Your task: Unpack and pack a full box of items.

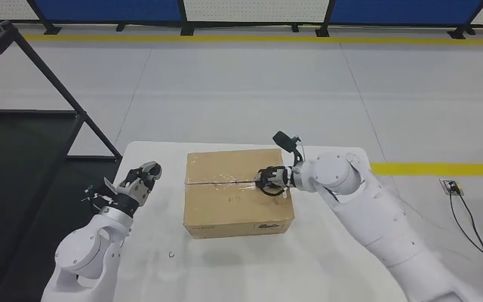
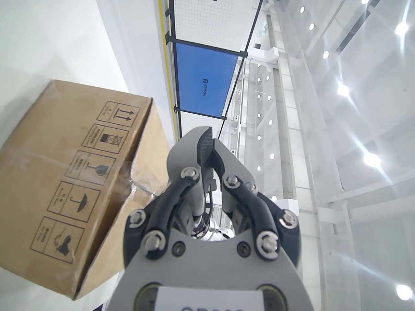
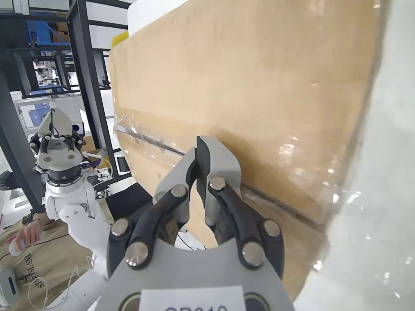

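Observation:
A closed brown cardboard box [image 1: 238,192] sits in the middle of the white table [image 1: 332,249], its flaps sealed by clear tape along the centre seam [image 3: 155,142]. My right gripper [image 1: 266,181] is shut and is moving just above the box, over the right part of the seam; in the right wrist view its tips [image 3: 197,150] are above the box. My left gripper [image 1: 148,171] is shut and empty, left of the box and apart from it. The left wrist view shows that gripper [image 2: 207,142] beside the box's printed side [image 2: 77,176].
A black metal frame [image 1: 53,83] stands off the table's left side. A small ring-like object [image 1: 172,254] lies on the table in front of the box. The table's right edge is near my right arm.

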{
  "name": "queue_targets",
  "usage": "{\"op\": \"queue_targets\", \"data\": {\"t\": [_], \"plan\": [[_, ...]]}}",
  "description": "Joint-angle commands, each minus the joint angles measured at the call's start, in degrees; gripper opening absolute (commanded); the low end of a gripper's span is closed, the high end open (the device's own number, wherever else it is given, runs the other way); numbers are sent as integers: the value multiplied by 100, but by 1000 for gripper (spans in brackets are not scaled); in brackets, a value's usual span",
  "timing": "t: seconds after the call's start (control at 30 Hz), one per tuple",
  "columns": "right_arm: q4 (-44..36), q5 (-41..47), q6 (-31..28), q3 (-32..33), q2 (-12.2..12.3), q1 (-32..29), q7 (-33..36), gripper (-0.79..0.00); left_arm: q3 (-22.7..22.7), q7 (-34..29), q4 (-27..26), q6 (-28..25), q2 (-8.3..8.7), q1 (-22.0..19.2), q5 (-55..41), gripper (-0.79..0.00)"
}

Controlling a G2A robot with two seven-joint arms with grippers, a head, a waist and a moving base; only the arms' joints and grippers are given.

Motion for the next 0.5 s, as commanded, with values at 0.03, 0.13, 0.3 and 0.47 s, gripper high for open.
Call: {"op": "queue_targets", "data": {"t": [0.03,0.13,0.3,0.47], "plan": [[165,141,-74,-163,-121,107,-78,-785,-34,14,-14,-33,4,46,-25,-785],[318,300,-108,-307,-242,210,-138,-785,-74,46,-34,-73,5,98,-66,-785],[622,508,-129,-638,-505,462,-205,-785,-147,63,-75,-142,10,207,-133,-785],[899,643,-207,-942,-779,696,-307,-785,-222,63,-102,-189,15,294,-210,-785]]}}
